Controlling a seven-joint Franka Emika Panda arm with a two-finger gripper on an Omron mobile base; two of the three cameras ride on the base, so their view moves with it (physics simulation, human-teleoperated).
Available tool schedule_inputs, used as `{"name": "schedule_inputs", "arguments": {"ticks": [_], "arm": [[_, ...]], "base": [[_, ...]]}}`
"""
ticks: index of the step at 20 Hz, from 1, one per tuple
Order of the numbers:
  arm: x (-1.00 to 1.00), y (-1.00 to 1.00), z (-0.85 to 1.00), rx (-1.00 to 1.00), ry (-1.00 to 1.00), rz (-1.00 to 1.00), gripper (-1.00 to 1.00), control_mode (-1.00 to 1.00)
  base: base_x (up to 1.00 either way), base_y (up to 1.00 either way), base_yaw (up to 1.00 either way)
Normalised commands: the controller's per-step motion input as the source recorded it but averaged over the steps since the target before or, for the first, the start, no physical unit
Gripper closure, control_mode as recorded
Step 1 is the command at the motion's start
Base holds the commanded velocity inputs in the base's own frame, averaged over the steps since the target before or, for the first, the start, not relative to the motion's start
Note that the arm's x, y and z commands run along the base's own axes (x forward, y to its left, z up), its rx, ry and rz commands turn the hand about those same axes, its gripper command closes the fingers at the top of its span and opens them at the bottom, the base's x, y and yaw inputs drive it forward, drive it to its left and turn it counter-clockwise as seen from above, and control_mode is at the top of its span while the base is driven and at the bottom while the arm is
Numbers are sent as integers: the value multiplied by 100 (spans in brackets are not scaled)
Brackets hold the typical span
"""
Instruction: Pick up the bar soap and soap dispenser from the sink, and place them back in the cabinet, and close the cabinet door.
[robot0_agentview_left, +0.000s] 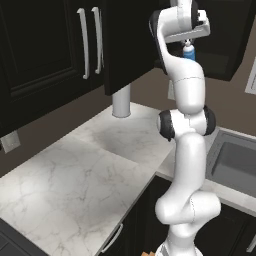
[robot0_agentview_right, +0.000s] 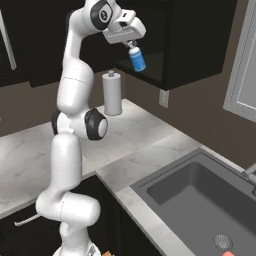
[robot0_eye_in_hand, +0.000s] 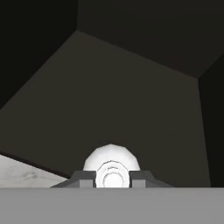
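Note:
My gripper (robot0_agentview_right: 131, 45) is raised high and shut on the white pump top of the blue soap dispenser (robot0_agentview_right: 136, 59), which hangs tilted below it. It is right in front of the open black-brown cabinet (robot0_agentview_right: 170, 50). In the left base view the gripper (robot0_agentview_left: 188, 44) and soap dispenser (robot0_agentview_left: 189, 53) sit beside the cabinet door (robot0_agentview_left: 130, 45), which stands open. The hand view looks into the dark cabinet interior (robot0_eye_in_hand: 131, 96), with the dispenser's white top (robot0_eye_in_hand: 111, 159) between the fingertips. The sink (robot0_agentview_right: 200, 200) lies low at the right; the orange-red bar soap (robot0_agentview_right: 228, 253) peeks in at its bottom edge near the drain (robot0_agentview_right: 223, 242).
A white paper towel roll (robot0_agentview_right: 112, 92) stands on the marble counter (robot0_agentview_right: 150, 145) under the cabinet. Closed dark cabinet doors with silver bar handles (robot0_agentview_left: 84, 42) are to the left. A wall outlet (robot0_agentview_right: 163, 98) and a window frame (robot0_agentview_right: 240, 75) are on the back wall.

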Motion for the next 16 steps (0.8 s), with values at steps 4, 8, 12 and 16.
{"name": "schedule_inputs", "arguments": {"ticks": [4,8,12,16], "arm": [[23,-5,3,0,6,0,100,-100],[18,-4,1,1,8,0,100,-100],[16,-5,0,3,12,0,100,-100],[13,-4,0,4,12,0,100,-100]], "base": [[0,0,0],[0,0,0],[0,0,0],[0,0,0]]}}
